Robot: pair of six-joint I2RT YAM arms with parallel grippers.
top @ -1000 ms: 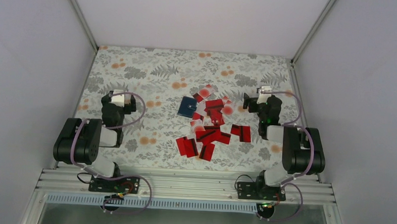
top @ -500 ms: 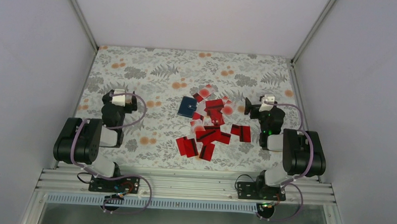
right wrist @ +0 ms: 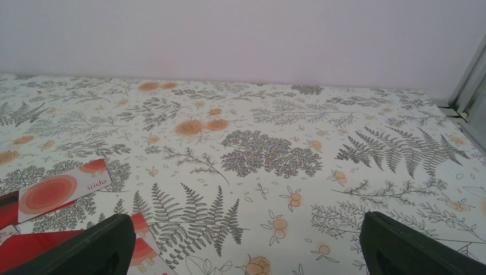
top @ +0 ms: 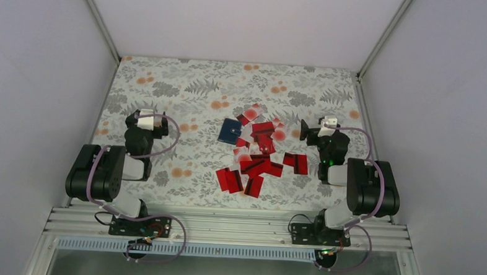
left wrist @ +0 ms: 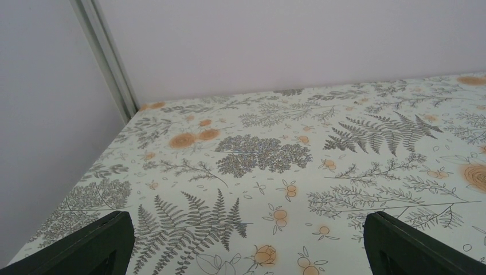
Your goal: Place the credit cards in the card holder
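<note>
Spread wide and holding nothing, the left gripper (top: 146, 124) and the right gripper (top: 320, 132) sit on either side of the scattered thin red rectangular credit cards (top: 261, 166) in the overhead view, on a floral-patterned tablecloth (top: 181, 88). The small navy-blue flat card holder (top: 230, 131) lies just beside the pile's far-left edge. Left wrist view: dark fingers (left wrist: 74, 246) far apart over bare cloth. Right wrist view: fingers (right wrist: 412, 246) equally far apart, with a few credit cards (right wrist: 60, 189) near the left one.

Right end effector (top: 304, 129) slightly farther back than a second ago.
</note>
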